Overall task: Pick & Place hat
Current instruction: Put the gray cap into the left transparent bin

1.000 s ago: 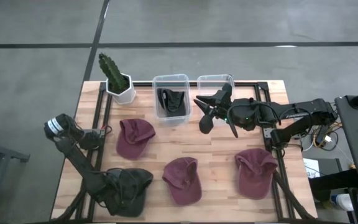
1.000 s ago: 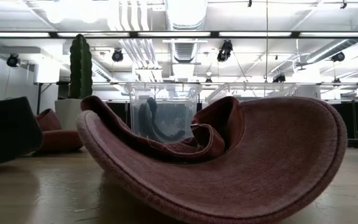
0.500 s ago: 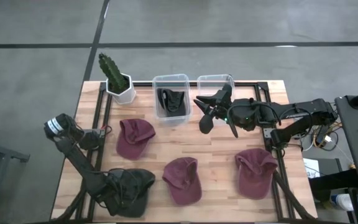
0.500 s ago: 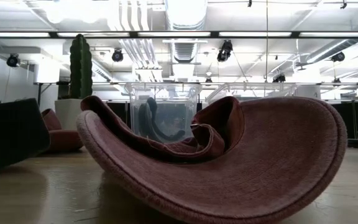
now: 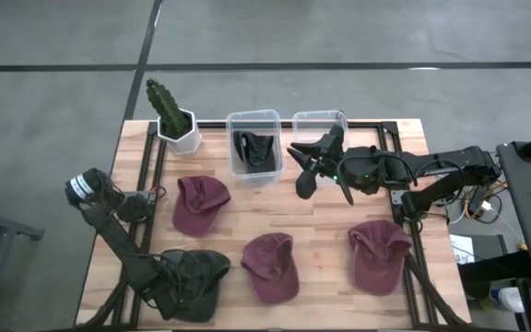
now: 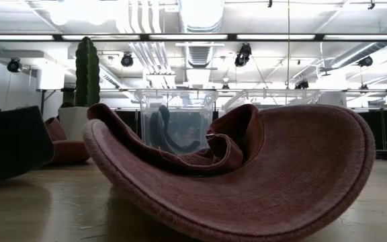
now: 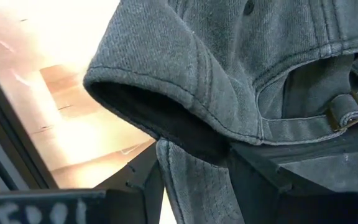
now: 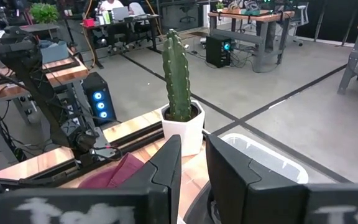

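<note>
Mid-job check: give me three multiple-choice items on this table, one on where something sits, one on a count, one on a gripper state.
1. Where is the cactus?
A. far left corner of the table
B. near right corner
C. inside a bin

2. How many maroon hats lie on the table?
A. one
B. three
C. five

3. What is the left gripper doing?
A. hanging open above the bins
B. part open around the dark hat
C. holding the cactus

Answers:
1 A, its white pot stands at that corner, beside the bins.
2 B, the high view shows three.
3 B, the left wrist view shows dark fabric between the parted fingers.
</note>
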Tool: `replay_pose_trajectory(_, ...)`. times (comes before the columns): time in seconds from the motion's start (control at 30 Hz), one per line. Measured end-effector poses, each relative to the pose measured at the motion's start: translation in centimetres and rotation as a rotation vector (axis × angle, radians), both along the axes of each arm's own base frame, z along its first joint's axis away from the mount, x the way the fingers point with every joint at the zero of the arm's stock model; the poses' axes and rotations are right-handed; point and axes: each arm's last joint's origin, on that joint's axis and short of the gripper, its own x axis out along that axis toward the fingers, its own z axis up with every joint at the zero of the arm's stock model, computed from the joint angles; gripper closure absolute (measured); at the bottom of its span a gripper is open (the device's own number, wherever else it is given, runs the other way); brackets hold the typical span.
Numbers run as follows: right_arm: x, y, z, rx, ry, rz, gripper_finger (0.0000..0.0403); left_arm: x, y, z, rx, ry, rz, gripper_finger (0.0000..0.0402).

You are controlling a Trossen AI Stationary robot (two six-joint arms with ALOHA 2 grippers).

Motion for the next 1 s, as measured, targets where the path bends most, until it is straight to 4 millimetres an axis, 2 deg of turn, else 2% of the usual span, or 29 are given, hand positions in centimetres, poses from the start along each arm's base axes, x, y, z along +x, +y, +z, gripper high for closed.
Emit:
replay_pose_trajectory(0.73,0.00,0.00,0.00,0.000,0.000,0.000,0.0335,0.13,-0.02,0.02,0.011,-0.035,-0.023,0.0245)
replay_pose_trajectory(0.87,0.00,0.00,0.00,0.000,0.000,0.000,0.0335,0.16,-0.04,0.02,0.011,-0.040,-0.022,0.0273)
replay_pose_trajectory(1.0,0.00,0.00,0.00,0.000,0.000,0.000,0.0335,0.25,-0.01,0.04,0.028,-0.070,-0.018,0.0323)
